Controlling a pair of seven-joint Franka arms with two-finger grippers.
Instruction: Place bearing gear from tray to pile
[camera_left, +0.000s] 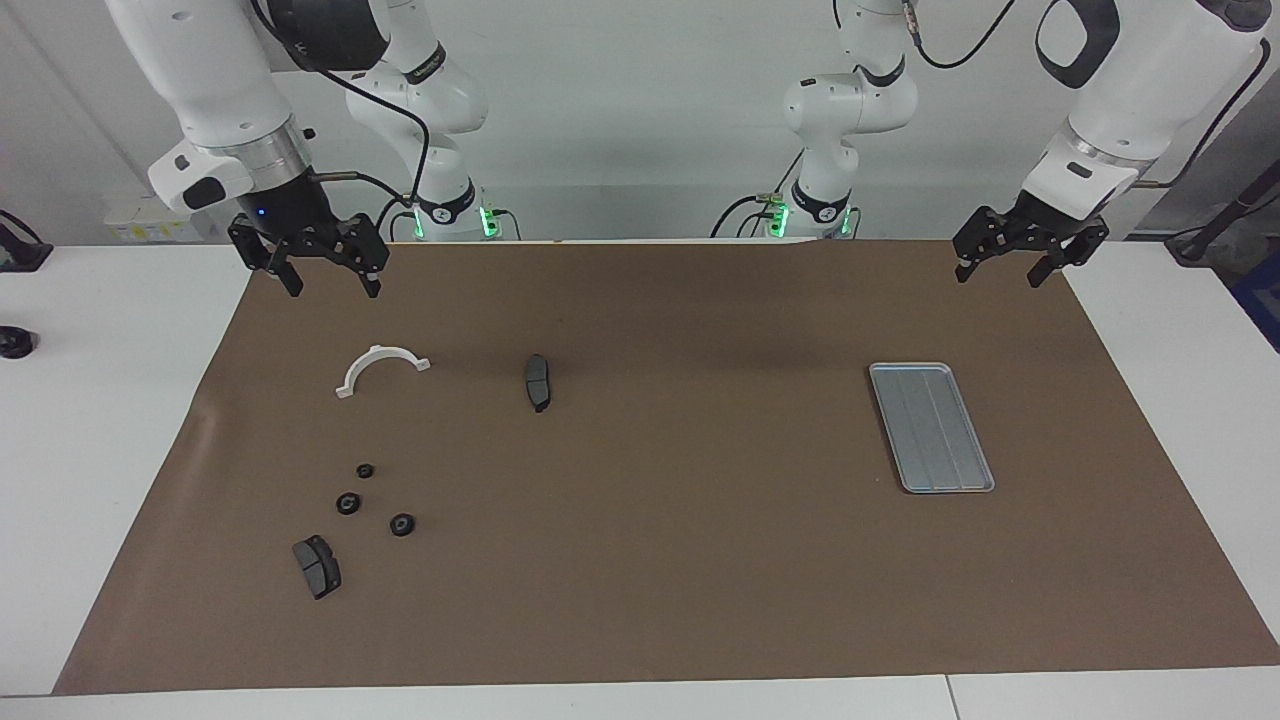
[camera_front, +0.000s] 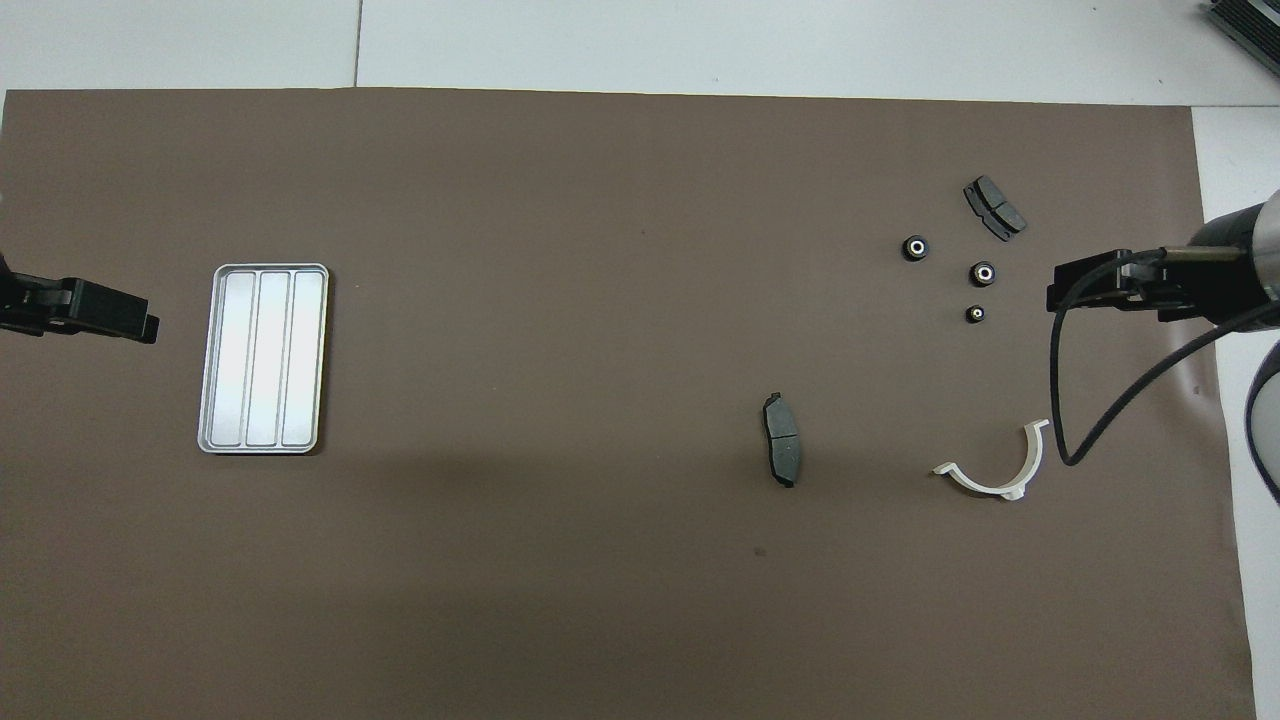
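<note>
right gripper (camera_left: 323, 283) up in the air, fingers spread wide, nothing pinched, over the mat's edge at the robots' end. just below and ahead of it, flat on the brown mat (camera_left: 660, 560): a white half-ring clamp (camera_left: 381, 367). further out from that gripper, three small black bearing gears (camera_left: 347, 503) lying close together, none touching, with a dark brake pad (camera_left: 316, 566) just past them. a second brake pad (camera_left: 538, 381) off to that gripper's side, toward the table's middle.

left gripper (camera_left: 1008, 264) likewise raised, fingers spread, empty, waiting over the mat's corner at its own end. tray (camera_left: 931, 427) down and forward of it, ridges bare, no gear on it.

judged from this: carrying step looks finished, every visible gear already off the tray and grouped at the right arm's end. nothing left on the tray to fetch, so next move seems to call only for parking both arms clear. if another gear did turn up, would need the nearer gripper lowered straight over it, fingers either side, then a gentle pinch on so small a round part.
</note>
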